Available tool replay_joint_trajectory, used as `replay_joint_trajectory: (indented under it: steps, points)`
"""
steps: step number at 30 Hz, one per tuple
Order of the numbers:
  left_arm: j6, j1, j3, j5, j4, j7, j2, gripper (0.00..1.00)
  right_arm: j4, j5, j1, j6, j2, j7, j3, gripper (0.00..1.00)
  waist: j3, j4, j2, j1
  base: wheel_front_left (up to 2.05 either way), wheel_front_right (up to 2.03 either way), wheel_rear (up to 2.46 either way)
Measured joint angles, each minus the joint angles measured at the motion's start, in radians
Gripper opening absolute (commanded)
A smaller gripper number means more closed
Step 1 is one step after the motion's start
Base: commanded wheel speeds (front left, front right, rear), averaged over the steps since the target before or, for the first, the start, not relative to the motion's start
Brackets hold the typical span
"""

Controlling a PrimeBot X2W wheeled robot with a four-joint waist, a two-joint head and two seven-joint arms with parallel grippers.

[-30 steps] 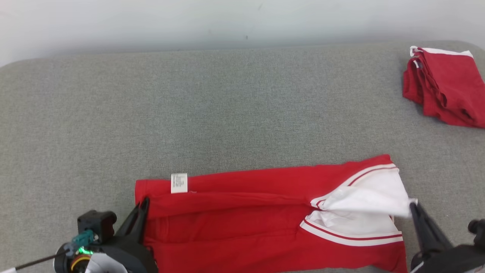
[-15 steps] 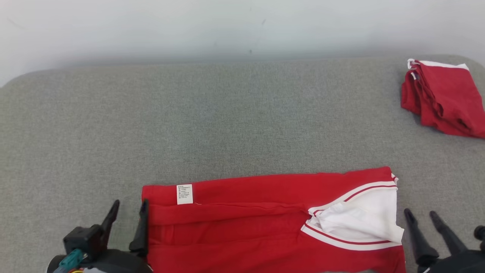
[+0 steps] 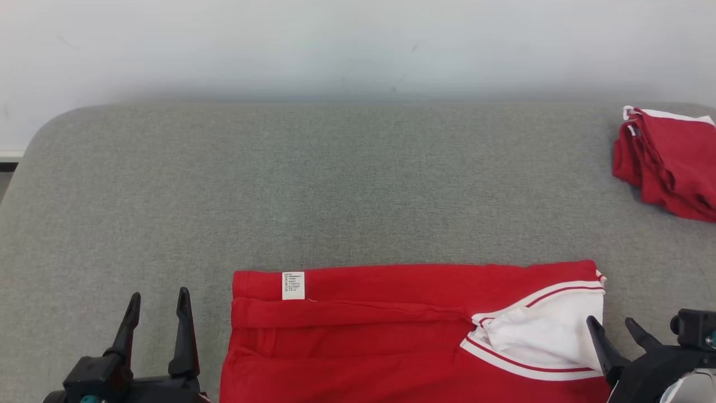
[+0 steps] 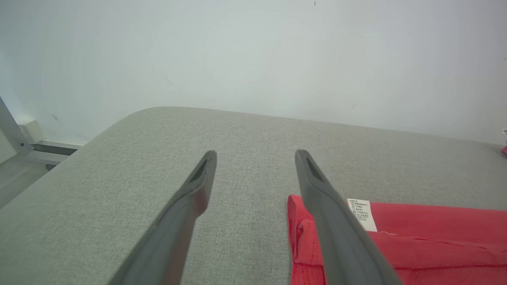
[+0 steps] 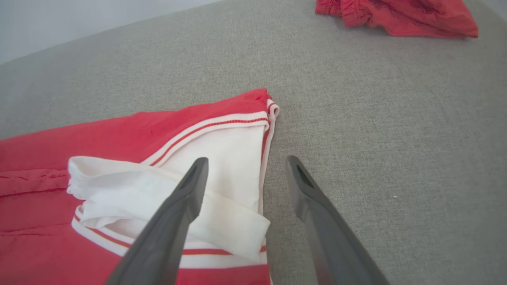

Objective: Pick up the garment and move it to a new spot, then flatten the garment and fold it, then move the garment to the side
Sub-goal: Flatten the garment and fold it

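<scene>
Garment [image 3: 363, 347] plus second garment [image 3: 671, 168]; two pincers [image 3: 158, 294] [image 3: 608, 320]

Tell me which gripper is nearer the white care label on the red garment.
Left. The left gripper sits just off the left edge of the red garment, close to the care label; the right gripper is at the opposite end, by the white panel.

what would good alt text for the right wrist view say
The open right pincer straddles the end edge of a red garment lying on a grey padded surface, one finger over its rumpled white panel and the other over bare surface. A second red garment lies bunched at the top right.
</scene>
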Motion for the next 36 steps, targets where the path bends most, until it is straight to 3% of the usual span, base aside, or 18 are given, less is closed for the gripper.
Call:
replay_joint_trajectory:
  steps: [7, 18, 19, 20, 21, 28, 36]
  points:
    - [-0.023, 0.015, 0.053, 0.068, 0.0, 0.0, -0.049, 1.0, 0.138, -0.007, -0.054, 0.0, -0.026, 0.008, 0.034, 1.0, 0.005, 0.032, 0.0, 0.0, 0.0, 0.0, 0.0]
    - [-0.093, 0.027, 0.129, 0.147, 0.019, 0.0, -0.127, 1.0, 0.322, -0.01, -0.142, 0.0, -0.047, 0.008, 0.098, 1.0, 0.021, 0.064, -0.0001, 0.0, 0.0, 0.0, 0.0]
    - [-0.096, 0.027, 0.136, 0.153, 0.019, 0.0, -0.131, 1.0, 0.334, -0.009, -0.146, 0.0, -0.049, 0.009, 0.102, 0.92, 0.021, 0.065, -0.0001, 0.0, 0.0, 0.0, 0.0]
    - [-0.102, 0.027, 0.144, 0.162, 0.019, 0.0, -0.136, 1.0, 0.341, -0.006, -0.149, 0.0, -0.051, 0.009, 0.108, 0.33, 0.02, 0.066, -0.0001, -0.0001, 0.0, 0.0, 0.0]
    - [-0.108, 0.027, 0.151, 0.171, 0.019, 0.0, -0.14, 1.0, 0.346, 0.003, -0.151, 0.0, -0.052, 0.009, 0.11, 0.0, 0.018, 0.066, -0.0001, 0.0, 0.0, 0.0, 0.0]
    - [-0.136, 0.041, 0.203, 0.204, 0.022, 0.0, -0.168, 1.0, 0.388, 0.028, -0.165, 0.003, -0.079, -0.022, 0.095, 0.0, 0.002, 0.05, 0.0, 0.0, 0.0, 0.0, 0.0]
    - [-0.163, 0.053, 0.231, 0.238, 0.026, 0.0, -0.191, 1.0, 0.404, 0.0, -0.169, 0.001, -0.205, -0.027, 0.032, 0.0, -0.019, 0.033, 0.0, 0.0001, 0.0, 0.0, 0.0]
